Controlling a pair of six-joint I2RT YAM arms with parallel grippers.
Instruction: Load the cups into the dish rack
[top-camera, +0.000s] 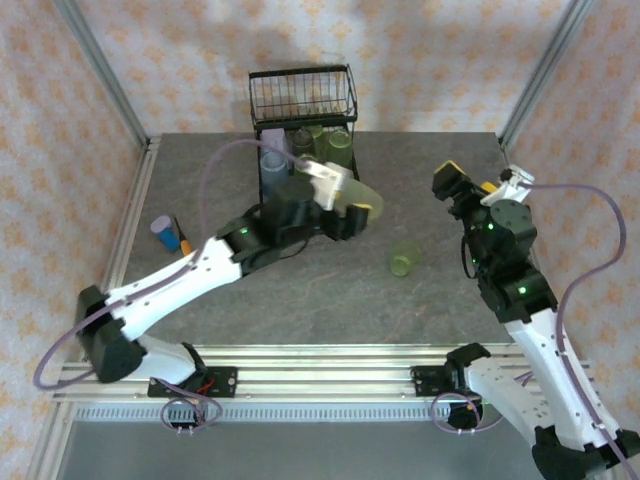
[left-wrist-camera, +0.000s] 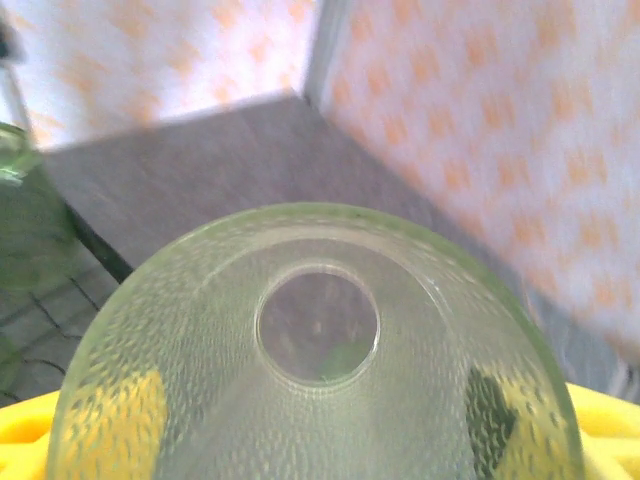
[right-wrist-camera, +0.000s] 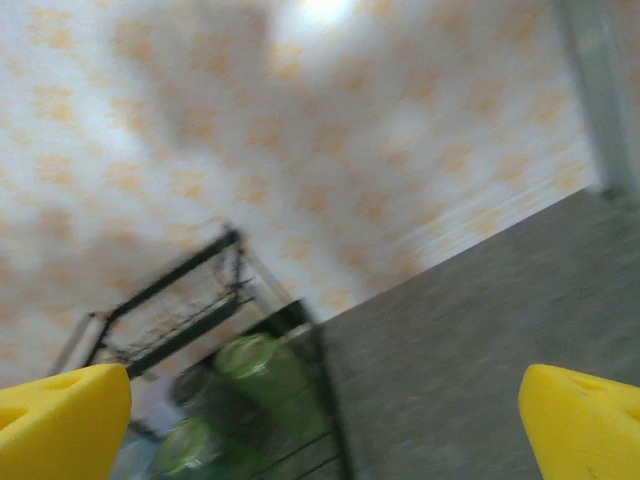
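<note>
Left gripper (top-camera: 350, 208) is clamped on a light green cup (top-camera: 364, 198) lying tipped, base pointing away from the wrist, with the dish rack (top-camera: 300, 95) just beside at ten o'clock, far nearer this arm than the wide-open, empty right gripper (top-camera: 468, 178).

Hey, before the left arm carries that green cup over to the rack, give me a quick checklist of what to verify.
1. Left pincer closed on the light green cup: ok, yellow fingers sit on both sides of it.
2. Grip firm enough to carry: cannot tell.
3. Free spot in the dish rack: cannot tell; green cups already stand in its tray.
4. Right pincer open and apart from the rack: ok.
5. Second green cup on the table, off the path to the rack: ok.
</note>
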